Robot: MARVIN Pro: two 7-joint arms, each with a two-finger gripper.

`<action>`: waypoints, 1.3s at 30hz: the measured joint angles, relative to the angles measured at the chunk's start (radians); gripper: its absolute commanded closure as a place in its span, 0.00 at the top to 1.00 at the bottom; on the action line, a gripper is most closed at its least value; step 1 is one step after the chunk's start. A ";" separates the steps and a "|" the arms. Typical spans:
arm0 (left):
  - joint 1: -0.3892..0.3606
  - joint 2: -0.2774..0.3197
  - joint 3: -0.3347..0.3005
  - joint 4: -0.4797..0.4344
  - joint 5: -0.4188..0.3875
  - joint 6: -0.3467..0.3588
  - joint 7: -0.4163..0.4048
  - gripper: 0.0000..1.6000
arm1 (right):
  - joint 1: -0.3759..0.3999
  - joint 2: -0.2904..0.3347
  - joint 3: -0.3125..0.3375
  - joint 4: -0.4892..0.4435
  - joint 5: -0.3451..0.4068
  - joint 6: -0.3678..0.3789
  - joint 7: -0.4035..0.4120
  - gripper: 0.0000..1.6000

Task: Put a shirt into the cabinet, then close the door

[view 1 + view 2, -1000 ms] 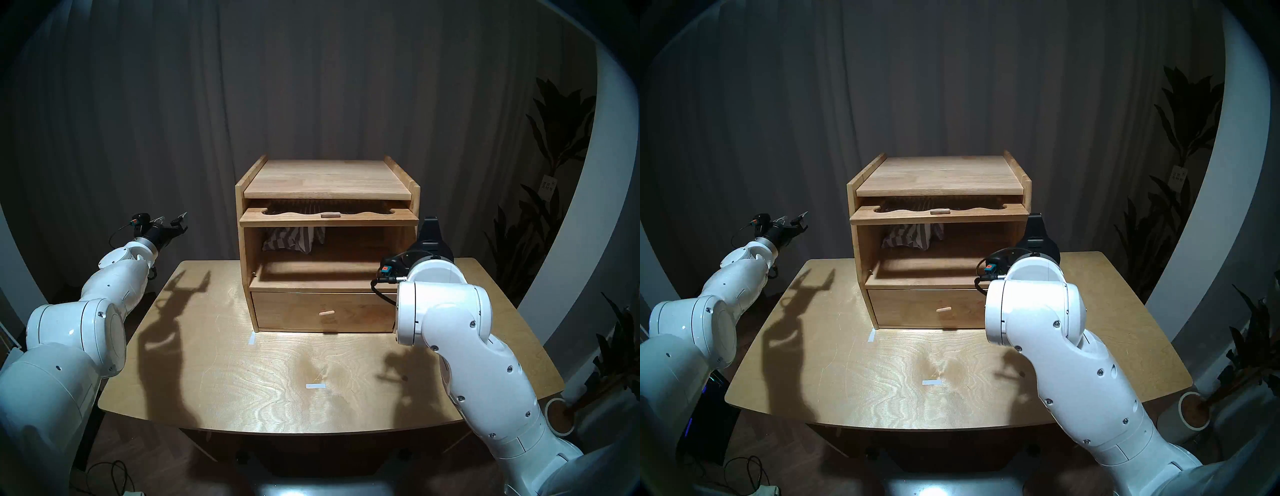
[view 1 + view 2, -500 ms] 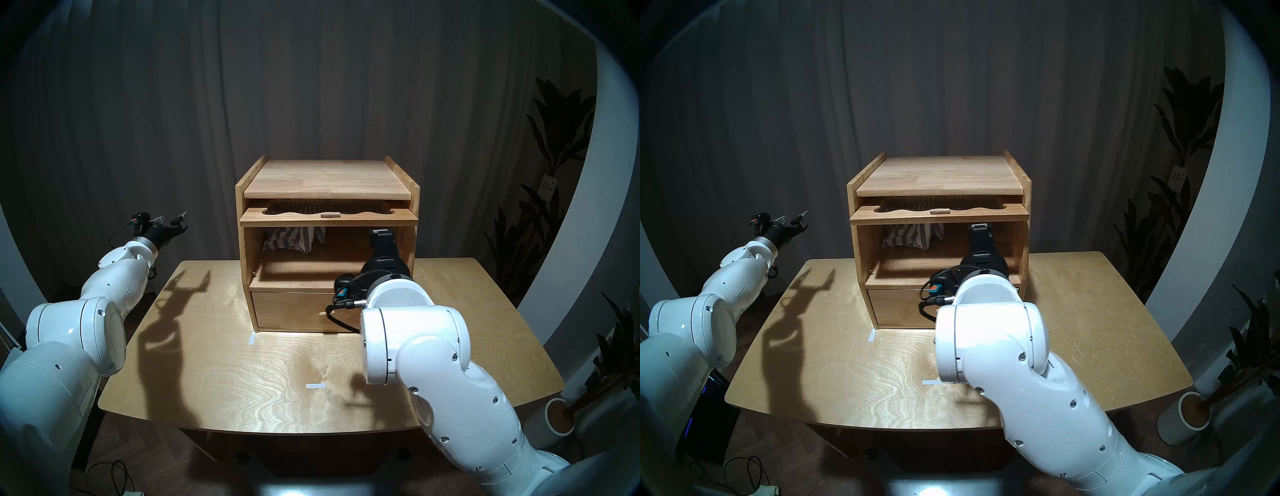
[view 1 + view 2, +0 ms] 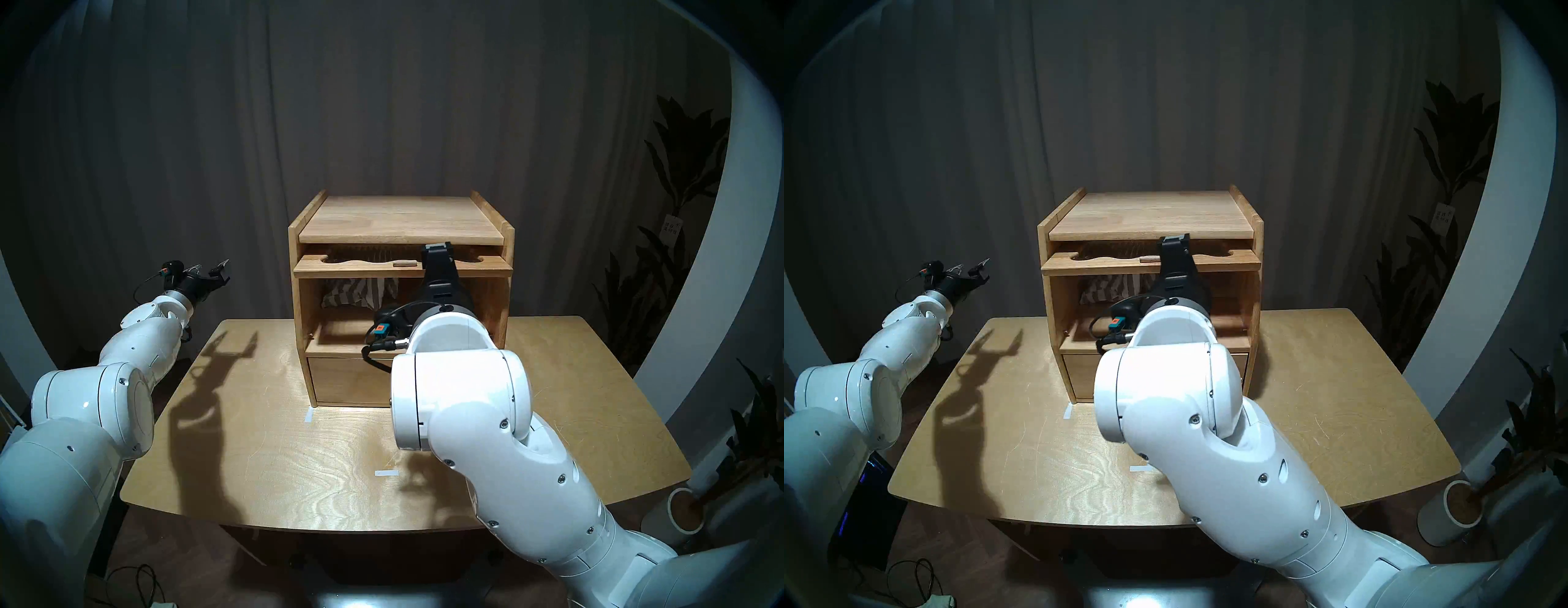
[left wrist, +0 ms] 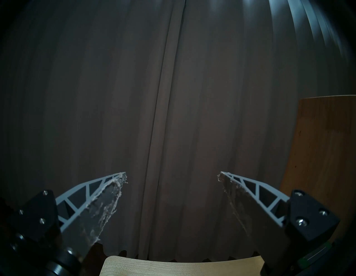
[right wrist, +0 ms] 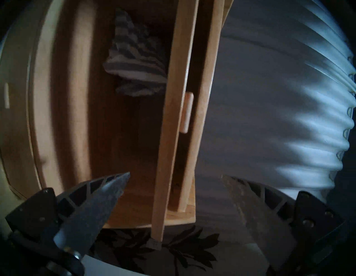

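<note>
Wooden door (image 3: pixel 403 268) is sitting raised at centre frame; right gripper (image 5: pixel 174 178), jaws wide and empty, is swinging leftward up to it. Shirt (image 3: pixel 360 292) is lying inside cabinet (image 3: pixel 507 293), so closing is coming. Left gripper (image 4: pixel 172 176) is idling open.

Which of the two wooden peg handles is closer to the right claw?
The peg on the raised door, just left of the right claw; the drawer's peg is lower, hidden behind the arm.
</note>
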 measured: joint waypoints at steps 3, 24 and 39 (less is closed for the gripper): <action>-0.001 0.000 0.000 0.002 0.000 -0.001 0.000 1.00 | 0.003 0.014 0.017 0.020 -0.008 0.017 -0.029 1.00; -0.006 0.000 0.000 0.010 0.002 -0.006 -0.003 1.00 | 0.125 -0.037 0.034 0.397 0.226 0.147 -0.366 0.00; -0.011 0.000 0.000 0.018 0.004 -0.010 -0.004 1.00 | 0.146 -0.068 0.005 0.477 0.407 0.164 -0.602 0.00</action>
